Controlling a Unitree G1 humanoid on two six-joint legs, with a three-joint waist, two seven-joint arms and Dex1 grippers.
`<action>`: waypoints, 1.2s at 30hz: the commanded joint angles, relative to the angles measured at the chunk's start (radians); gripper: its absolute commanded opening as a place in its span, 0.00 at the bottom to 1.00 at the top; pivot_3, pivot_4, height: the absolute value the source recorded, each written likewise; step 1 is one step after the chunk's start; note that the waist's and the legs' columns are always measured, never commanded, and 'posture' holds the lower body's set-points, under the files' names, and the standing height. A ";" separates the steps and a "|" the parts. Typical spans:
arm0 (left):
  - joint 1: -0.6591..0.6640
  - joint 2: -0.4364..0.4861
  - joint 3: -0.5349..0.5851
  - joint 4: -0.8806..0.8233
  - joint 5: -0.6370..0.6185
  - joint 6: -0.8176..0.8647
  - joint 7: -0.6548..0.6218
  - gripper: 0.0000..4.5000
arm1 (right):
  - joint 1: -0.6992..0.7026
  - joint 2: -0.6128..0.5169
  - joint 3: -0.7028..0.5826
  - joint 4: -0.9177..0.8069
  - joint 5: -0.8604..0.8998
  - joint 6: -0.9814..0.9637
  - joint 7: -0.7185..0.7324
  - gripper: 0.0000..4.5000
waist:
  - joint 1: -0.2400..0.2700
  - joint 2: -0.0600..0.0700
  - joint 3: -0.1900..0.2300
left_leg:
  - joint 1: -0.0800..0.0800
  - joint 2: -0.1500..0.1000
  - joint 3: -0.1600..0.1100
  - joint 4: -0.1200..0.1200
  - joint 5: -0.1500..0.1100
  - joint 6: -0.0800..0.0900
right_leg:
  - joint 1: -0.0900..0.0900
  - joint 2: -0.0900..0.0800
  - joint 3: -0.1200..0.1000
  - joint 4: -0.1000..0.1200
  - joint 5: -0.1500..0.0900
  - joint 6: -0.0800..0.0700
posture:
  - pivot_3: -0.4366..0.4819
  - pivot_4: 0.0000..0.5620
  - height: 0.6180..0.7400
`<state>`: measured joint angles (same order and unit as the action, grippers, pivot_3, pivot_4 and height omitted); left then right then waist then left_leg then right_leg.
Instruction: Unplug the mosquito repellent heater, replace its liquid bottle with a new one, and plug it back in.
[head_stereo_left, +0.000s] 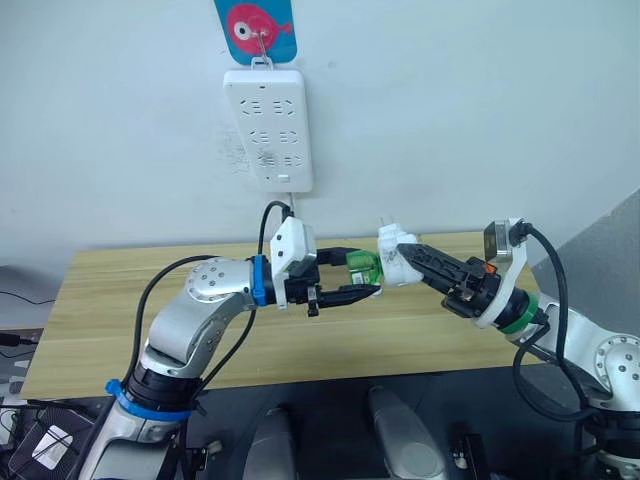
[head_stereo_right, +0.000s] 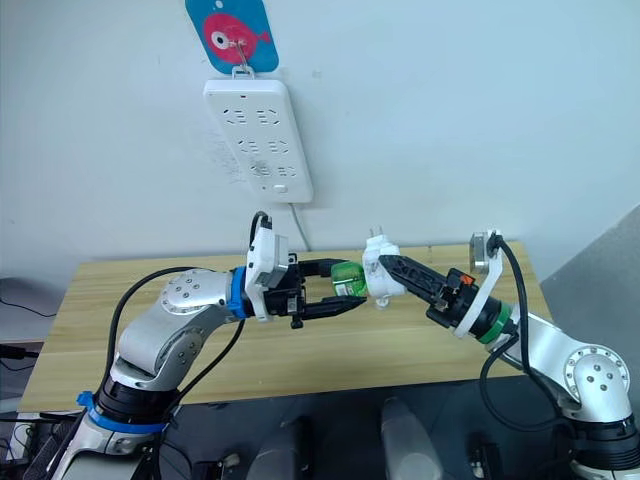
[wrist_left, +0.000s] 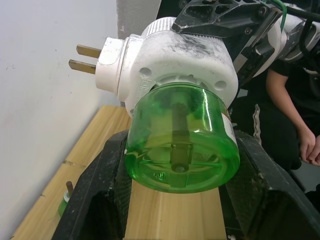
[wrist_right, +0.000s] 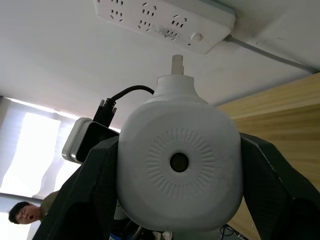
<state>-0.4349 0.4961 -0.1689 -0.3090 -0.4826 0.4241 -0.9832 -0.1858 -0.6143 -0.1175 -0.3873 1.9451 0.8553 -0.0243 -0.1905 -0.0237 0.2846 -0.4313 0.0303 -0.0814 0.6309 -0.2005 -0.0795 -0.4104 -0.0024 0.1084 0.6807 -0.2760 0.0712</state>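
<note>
- You have the mosquito repellent heater (head_stereo_left: 396, 254) clamped between the right gripper (head_stereo_right: 392, 272) fingers, held in the air above the wooden table (head_stereo_left: 120, 300); its shell is smooth, rounded white plastic, scuffed grey near the fingers, with a round hole ringed by fine radial ribs on the face toward the right wrist camera.
- Two flat brass-coloured prongs (wrist_left: 86, 58) stick out of the heater's side, away from both sets of fingers.
- Its liquid bottle (wrist_left: 182, 142) is still seated in the heater: a round, translucent green body with a dark wick stem running down its centre. There is faint embossing on its base, too small to read.
- Your left gripper (head_stereo_left: 358, 277) fingers sit on either side of the green bottle, closed against its walls.
- A second small green bottle (wrist_left: 64, 201) stands on the table beyond the left fingers, near the wall.
- On the wall above the left gripper hangs a long white power strip (head_stereo_left: 267, 128), glossy plastic, with no legible writing, under a blue card with a pink fish (head_stereo_left: 256, 27).
</note>
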 joint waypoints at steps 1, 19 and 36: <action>-0.023 -0.019 -0.005 -0.015 0.022 -0.031 0.019 0.50 | 0.001 -0.014 0.014 -0.047 0.027 0.018 0.019 0.67 | 0.000 0.000 0.000 | 0.000 0.000 0.000 0.000 0.000 0.000 | 0.000 0.000 0.000 0.000 0.000 0.000 | 0.19 0.42 1.00; 0.060 -0.169 0.023 0.039 0.064 -0.108 0.178 0.50 | 0.059 0.016 -0.028 -0.145 -0.053 -0.129 -0.103 1.00 | -0.001 0.000 0.000 | 0.000 0.000 0.000 0.000 0.000 0.000 | 0.000 0.000 0.000 0.000 0.000 0.000 | 0.17 0.43 1.00; 0.109 -0.275 0.015 -0.063 -0.025 0.024 0.301 0.50 | 0.005 0.351 0.073 -0.177 -0.360 -0.312 -0.186 1.00 | -0.006 0.001 -0.004 | 0.000 0.000 0.000 0.000 0.000 0.000 | 0.000 0.000 0.000 0.001 0.000 0.000 | 0.15 0.40 1.00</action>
<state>-0.3204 0.2270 -0.1493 -0.3199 -0.4903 0.4550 -0.6844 -0.1734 -0.2734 -0.0432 -0.5475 1.5969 0.5622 -0.2199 -0.1961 -0.0224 0.2805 -0.4313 0.0303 -0.0817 0.6310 -0.2004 -0.0796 -0.4104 -0.0024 0.1082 0.6812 -0.2759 0.0711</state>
